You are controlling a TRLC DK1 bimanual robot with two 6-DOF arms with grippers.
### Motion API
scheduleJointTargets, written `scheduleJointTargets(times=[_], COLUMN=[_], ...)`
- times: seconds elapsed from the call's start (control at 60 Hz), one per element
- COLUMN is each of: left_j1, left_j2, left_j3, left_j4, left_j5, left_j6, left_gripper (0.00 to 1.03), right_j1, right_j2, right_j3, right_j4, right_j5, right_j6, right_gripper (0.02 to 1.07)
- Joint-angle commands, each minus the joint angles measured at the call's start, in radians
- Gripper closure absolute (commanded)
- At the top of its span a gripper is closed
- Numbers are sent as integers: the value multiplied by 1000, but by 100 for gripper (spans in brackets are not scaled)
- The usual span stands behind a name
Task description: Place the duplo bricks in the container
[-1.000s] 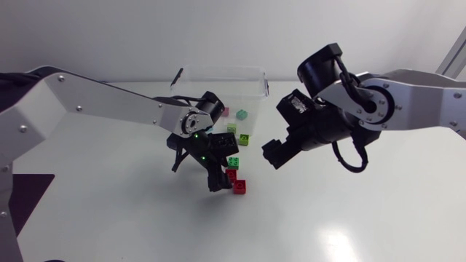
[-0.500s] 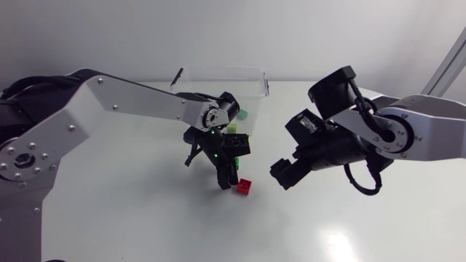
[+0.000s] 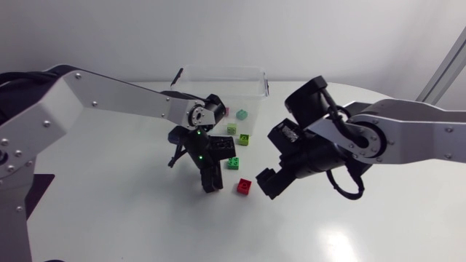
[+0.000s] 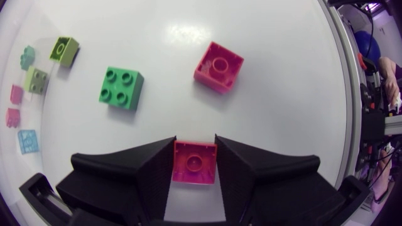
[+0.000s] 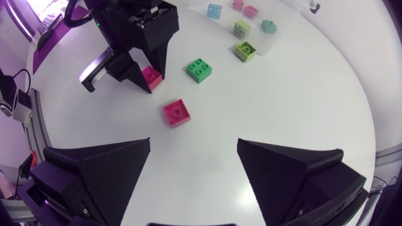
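Observation:
My left gripper (image 4: 195, 143) is shut on a red duplo brick (image 4: 194, 163), held low over the table; in the head view the left gripper (image 3: 210, 182) hides that brick. A second red brick (image 3: 242, 186) lies on the table between both grippers. Just beyond it lie a green brick (image 3: 233, 163) and a lime brick (image 3: 245, 139). The clear container (image 3: 222, 70) stands at the back with several small bricks inside. My right gripper (image 5: 191, 182) is open above the table, with the loose red brick (image 5: 176, 112) ahead of it and nothing between its fingers.
In the right wrist view the left gripper (image 5: 135, 44) stands past the loose red brick, with the green brick (image 5: 199, 69) and lime brick (image 5: 245, 49) beside it. The table's rounded edge runs close behind my right gripper.
My left gripper has shut on a red brick and shifted slightly left. My right arm has come down and leftward, closer to the loose red brick.

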Motion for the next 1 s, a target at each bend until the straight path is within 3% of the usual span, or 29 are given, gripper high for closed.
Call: scheduleJointTargets(times=[0.0, 0.367, 0.667, 0.85, 0.983], left_j1=[29, 112, 184, 206, 221], left_j2=[-82, -243, -261, -263, -255], left_j3=[-44, 8, 150, 192, 215], left_j4=[-23, -54, -46, 33, 159], left_j5=[-9, -6, 50, 68, 68], left_j6=[36, 18, -91, -174, -275], left_gripper=[83, 83, 83, 83, 83], right_j1=[39, -10, -10, -2, 2], right_j2=[50, 248, 382, 457, 497], right_j3=[33, 108, 163, 232, 283], right_j4=[-15, 46, 53, 34, -6], right_j5=[12, -81, -119, -107, -107], right_j6=[13, -244, -339, -359, -379], right_gripper=[7, 7, 10, 10, 12])
